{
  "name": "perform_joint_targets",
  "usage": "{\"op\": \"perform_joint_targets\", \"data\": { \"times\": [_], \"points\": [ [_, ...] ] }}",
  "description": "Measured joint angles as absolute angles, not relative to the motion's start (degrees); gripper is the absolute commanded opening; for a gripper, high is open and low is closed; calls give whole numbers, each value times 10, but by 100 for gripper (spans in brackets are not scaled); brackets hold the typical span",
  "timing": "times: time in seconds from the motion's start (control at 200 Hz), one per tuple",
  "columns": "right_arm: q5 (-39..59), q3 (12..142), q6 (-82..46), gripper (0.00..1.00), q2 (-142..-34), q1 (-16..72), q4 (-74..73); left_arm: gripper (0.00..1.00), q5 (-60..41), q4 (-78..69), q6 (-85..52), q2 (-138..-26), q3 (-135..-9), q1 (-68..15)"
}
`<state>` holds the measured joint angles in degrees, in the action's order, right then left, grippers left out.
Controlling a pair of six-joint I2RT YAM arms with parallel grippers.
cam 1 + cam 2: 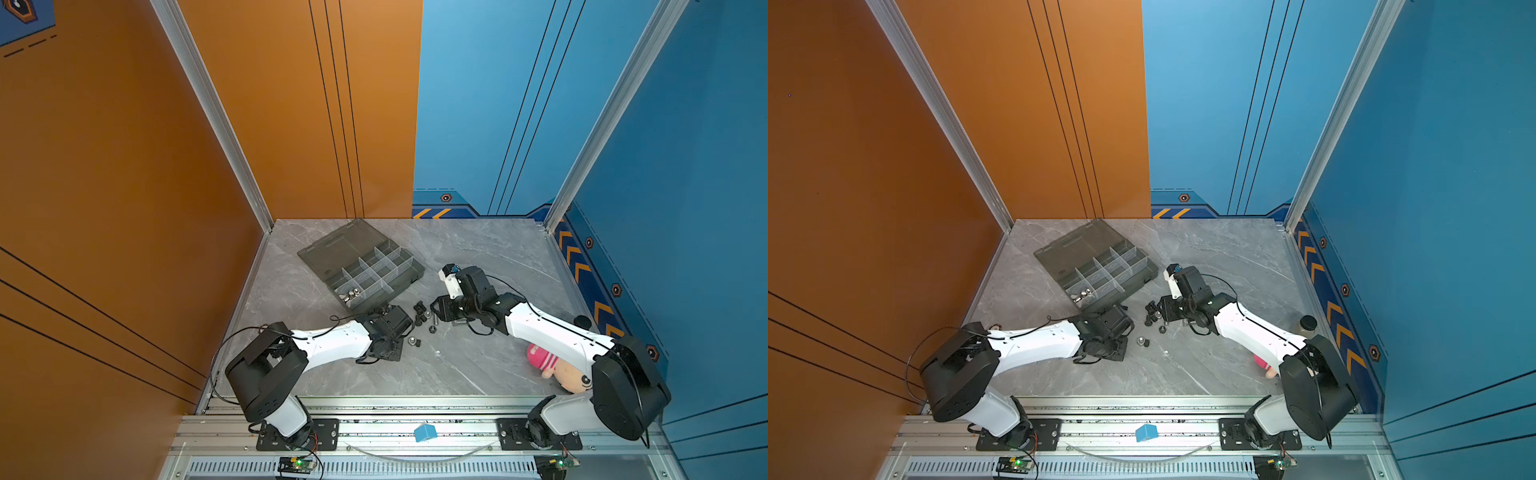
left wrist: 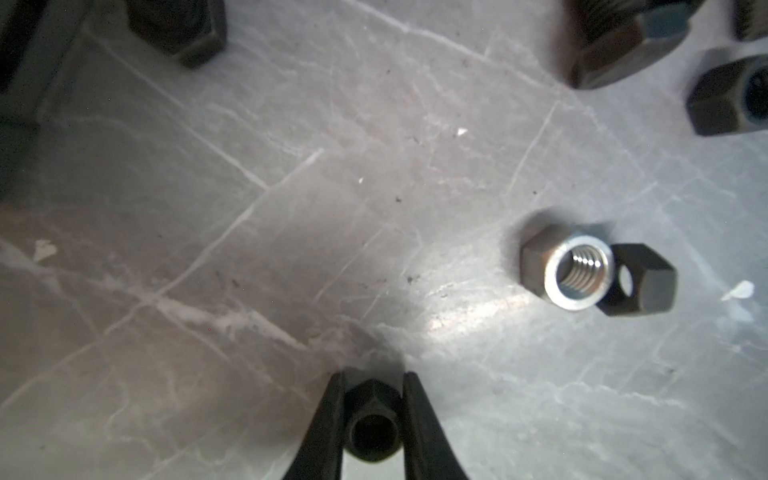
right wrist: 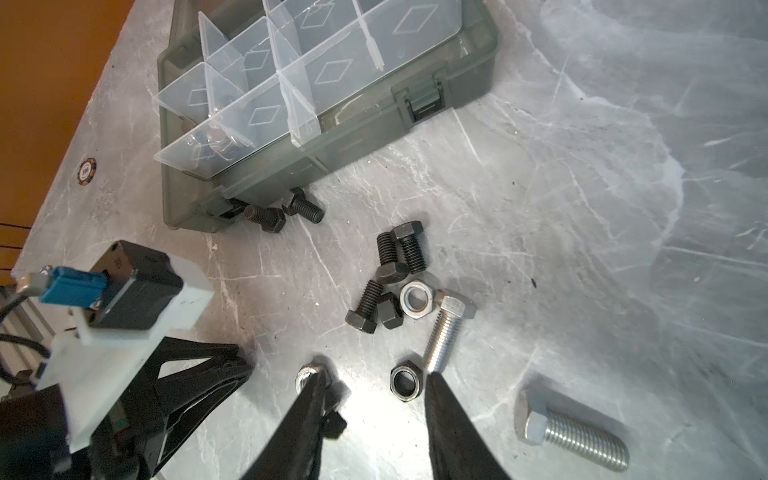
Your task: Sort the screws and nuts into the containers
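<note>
The grey marble worktop [image 1: 478, 257] carries the organizer box [image 1: 332, 245]. Just beside the box lie black screws [image 3: 305, 208]; silver bolts [image 3: 446, 332] and nuts [image 3: 417, 300] lie near it. A pink plush toy [image 1: 548, 365] lies well apart from the box.

Black screws [image 3: 411, 249], silver nut [image 3: 428, 309], smoky-grey box [image 3: 353, 141] — contents [image 1: 351, 294] seemingly silver.

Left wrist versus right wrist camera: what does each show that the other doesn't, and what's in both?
Left wrist only: the black nut in the left gripper's jaws. Right wrist only: two silver bolts and the right gripper, jaws open either side of a dark nut. Both: the marble table, the left gripper, the organizer box and some black bolts (cut off at the left wrist view's edge), and probably the silver nut leaning on a second black nut, half hidden in the right wrist view.
</note>
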<state>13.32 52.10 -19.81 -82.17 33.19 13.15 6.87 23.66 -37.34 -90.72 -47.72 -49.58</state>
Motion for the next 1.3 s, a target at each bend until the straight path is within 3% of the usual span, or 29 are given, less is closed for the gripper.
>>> {"op": "perform_joint_targets", "data": {
  "times": [0.851, 1.302],
  "points": [
    [180, 517, -182, 45, -778, 328, 215, 0, 55, 249, -357, -859, -532, -475],
    [192, 515, -182, 45, -782, 328, 214, 0, 57, 255, -298, -853, -618, -351]
  ]
}}
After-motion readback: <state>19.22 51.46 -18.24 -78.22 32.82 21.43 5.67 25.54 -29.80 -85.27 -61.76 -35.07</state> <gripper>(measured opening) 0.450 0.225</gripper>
